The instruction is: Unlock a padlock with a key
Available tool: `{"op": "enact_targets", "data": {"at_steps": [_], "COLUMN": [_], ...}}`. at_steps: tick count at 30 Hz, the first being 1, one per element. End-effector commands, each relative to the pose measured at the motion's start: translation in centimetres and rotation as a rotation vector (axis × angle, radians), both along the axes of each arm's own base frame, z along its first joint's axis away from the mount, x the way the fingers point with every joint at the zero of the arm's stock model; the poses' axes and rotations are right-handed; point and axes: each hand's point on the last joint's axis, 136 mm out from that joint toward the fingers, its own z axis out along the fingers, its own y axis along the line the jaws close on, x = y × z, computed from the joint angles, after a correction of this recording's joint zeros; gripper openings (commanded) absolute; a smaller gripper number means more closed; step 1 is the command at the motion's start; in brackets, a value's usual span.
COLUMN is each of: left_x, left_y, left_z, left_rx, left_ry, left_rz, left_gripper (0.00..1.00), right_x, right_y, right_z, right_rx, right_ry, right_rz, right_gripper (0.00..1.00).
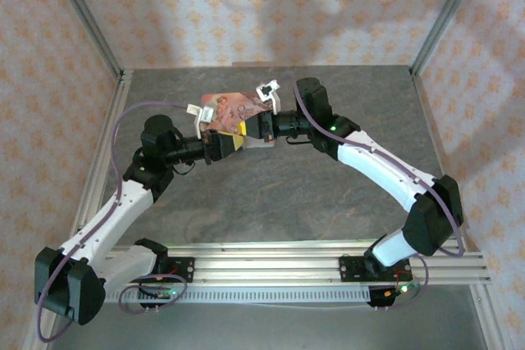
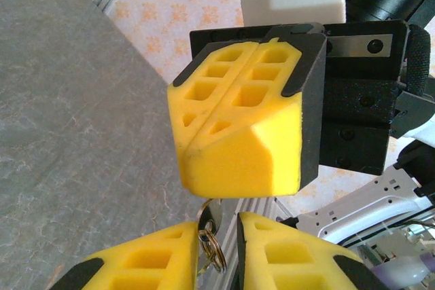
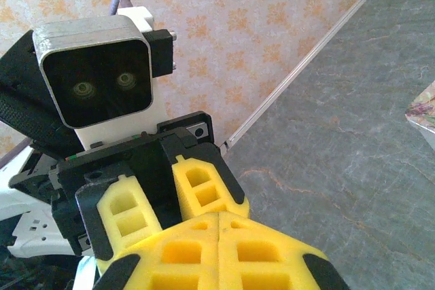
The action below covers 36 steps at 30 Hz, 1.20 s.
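Key (image 2: pixel 209 215) — between pads of left pincer (image 2: pixel 219 234)

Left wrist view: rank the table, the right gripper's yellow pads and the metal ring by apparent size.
Largest: the table.
Then the right gripper's yellow pads, enlarged by nearness.
Smallest: the metal ring.

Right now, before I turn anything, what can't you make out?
Small blue padlock: top view, perhaps covered where left gripper meets right gripper, beside the pink printed tin.
Thin silvery metal key: left wrist view, tip hidden behind the shut right gripper's yellow pads.
Left gripper's hold on the key: left wrist view, bottom edge cuts its fingers.
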Motion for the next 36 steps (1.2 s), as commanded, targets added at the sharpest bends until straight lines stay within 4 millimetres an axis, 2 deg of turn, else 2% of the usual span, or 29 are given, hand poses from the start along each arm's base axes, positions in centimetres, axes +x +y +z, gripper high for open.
{"op": "enact_targets", "data": {"at_steps": [1, 7, 12, 15, 23, 24, 25, 26, 29, 33, 36], "left_x": [-0.5, -0.6, -0.8, -0.9, -1.0, -1.0, -0.9, -0.9, -0.7, -0.9, -1.1], "left_y": [0.3, 0.4, 0.4, 0.4, 0.7, 0.8, 1.1, 1.3, 2.0, 3.1, 4.6], "left_z": [0.1, 0.1, 0.1, 0.1, -0.3, -0.7, -1.1, -1.6, -2.7, -4.2, -5.9], "left_rx": [0.003, 0.003, 0.002, 0.005, 0.044, 0.059, 0.079, 0.094, 0.116, 0.151, 0.234], "left_ry": [-0.022, -0.02, -0.021, -0.022, -0.029, -0.024, -0.013, -0.002, 0.027, 0.057, 0.086], "left_rz": [-0.006, -0.006, -0.012, -0.013, 0.004, 0.017, 0.034, 0.046, 0.089, 0.152, 0.234], "left_gripper": [0.23, 0.22, 0.07, 0.01, 0.0, 0.0, 0.0, 0.0, 0.0, 0.0, 0.0], "right_x": [-0.9, -0.9, -0.9, -0.8, 0.0, 0.2, 0.6, 0.9, 1.8, 2.8, 4.1], "right_y": [-0.4, -0.5, -0.4, -0.3, -0.3, -0.3, -0.4, -0.6, -0.9, -1.5, -2.7], "right_z": [1.7, 1.9, 2.0, 2.0, 1.4, 1.2, 0.9, 0.7, -0.2, -1.1, -2.8], "right_rx": [0.031, 0.033, 0.038, 0.043, 0.027, 0.019, 0.007, -0.007, -0.048, -0.094, -0.153], "right_ry": [-0.068, -0.072, -0.067, -0.064, -0.031, -0.027, -0.016, -0.007, 0.024, 0.058, 0.088], "right_rz": [0.01, 0.006, 0.007, 0.007, -0.032, -0.048, -0.073, -0.094, -0.155, -0.231, -0.348], "right_gripper": [0.0, 0.0, 0.0, 0.0, 0.01, 0.1, 0.25, 0.35, 0.55, 0.62, 0.64]}}
